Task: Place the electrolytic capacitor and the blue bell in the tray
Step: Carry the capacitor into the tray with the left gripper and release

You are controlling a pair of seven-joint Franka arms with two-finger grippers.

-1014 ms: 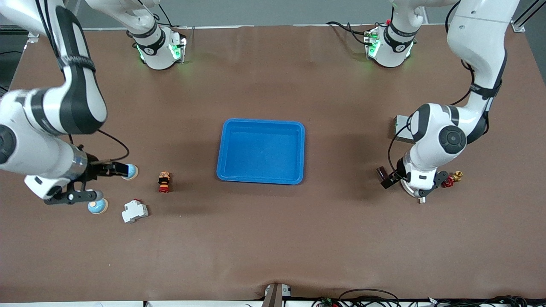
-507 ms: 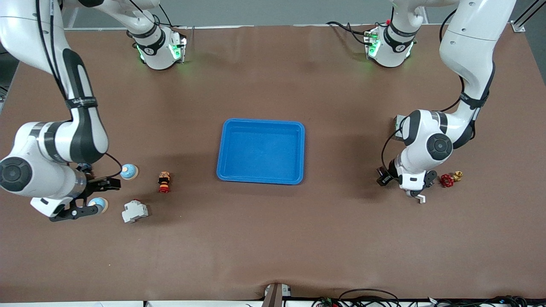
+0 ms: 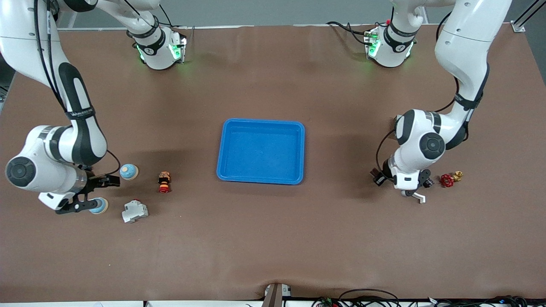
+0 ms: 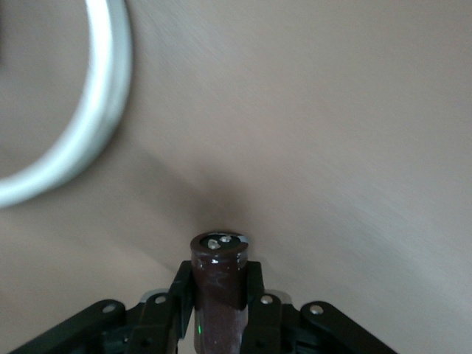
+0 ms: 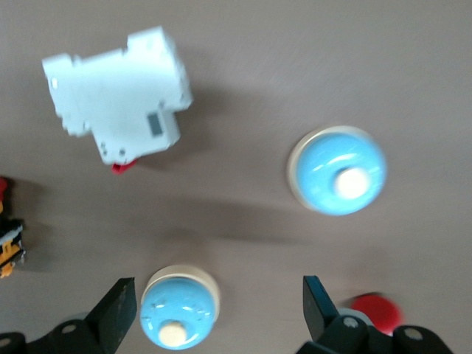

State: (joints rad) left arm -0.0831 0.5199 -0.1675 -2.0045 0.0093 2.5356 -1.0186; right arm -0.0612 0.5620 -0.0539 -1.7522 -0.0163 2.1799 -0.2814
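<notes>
The electrolytic capacitor (image 4: 219,284), a dark brown cylinder with a silvery top, sits clamped between the fingers of my left gripper (image 4: 219,295). That gripper (image 3: 379,178) is low over the table toward the left arm's end, well apart from the blue tray (image 3: 261,151). Two blue bells lie at the right arm's end. My right gripper (image 5: 219,310) is open around the farther blue bell (image 5: 179,307) (image 3: 99,206), which sits close to one finger. The other blue bell (image 3: 128,171) (image 5: 337,169) lies outside the fingers, nearer to the front camera.
A white breaker (image 3: 135,211) lies beside the nearer bell and a red-and-orange push button (image 3: 164,182) lies toward the tray. A red valve handle (image 3: 447,180) with a brass fitting (image 3: 457,175) lies by the left gripper. A pale curved rim (image 4: 88,125) shows near the capacitor.
My left gripper has shut on the capacitor and shifted slightly toward the tray. My right gripper has come down and now straddles the farther bell, still open.
</notes>
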